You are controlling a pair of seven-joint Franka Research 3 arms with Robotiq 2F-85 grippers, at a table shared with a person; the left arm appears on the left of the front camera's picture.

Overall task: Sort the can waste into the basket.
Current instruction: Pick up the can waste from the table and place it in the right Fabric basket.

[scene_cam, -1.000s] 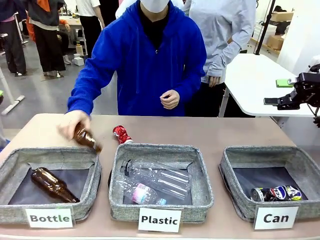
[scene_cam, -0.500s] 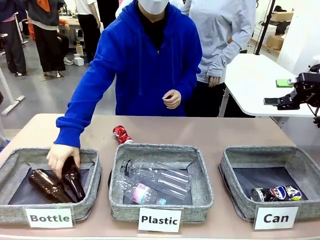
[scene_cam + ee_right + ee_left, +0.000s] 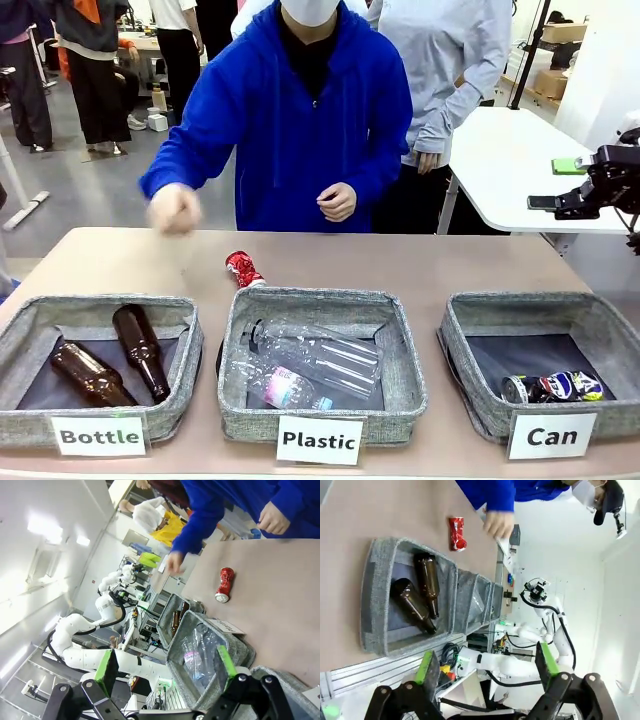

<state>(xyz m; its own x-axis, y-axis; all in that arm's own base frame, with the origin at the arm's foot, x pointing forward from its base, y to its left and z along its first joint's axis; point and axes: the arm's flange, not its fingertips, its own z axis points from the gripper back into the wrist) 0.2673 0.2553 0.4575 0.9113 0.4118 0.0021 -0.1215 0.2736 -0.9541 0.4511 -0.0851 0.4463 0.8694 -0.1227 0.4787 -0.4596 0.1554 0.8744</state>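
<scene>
A crushed red can (image 3: 243,269) lies on the table just behind the Plastic basket; it also appears in the left wrist view (image 3: 456,533) and the right wrist view (image 3: 225,584). A black can (image 3: 552,386) rests inside the grey basket (image 3: 462,330) signed "Can" at the right. My right gripper (image 3: 556,185) hangs high at the far right, away from the table, jaws apart and empty. In its own view the right gripper (image 3: 167,667) stands open. My left gripper (image 3: 487,665) is open too, far from the cans.
The Bottle basket (image 3: 30,330) at the left holds two brown bottles (image 3: 140,350). The Plastic basket (image 3: 235,340) in the middle holds clear bottles. The person's hand (image 3: 175,208) hovers above the table's far left side.
The person lowered a second brown bottle into the Bottle basket, let it go and lifted the hand back above the table. Only the left gripper moved.
</scene>
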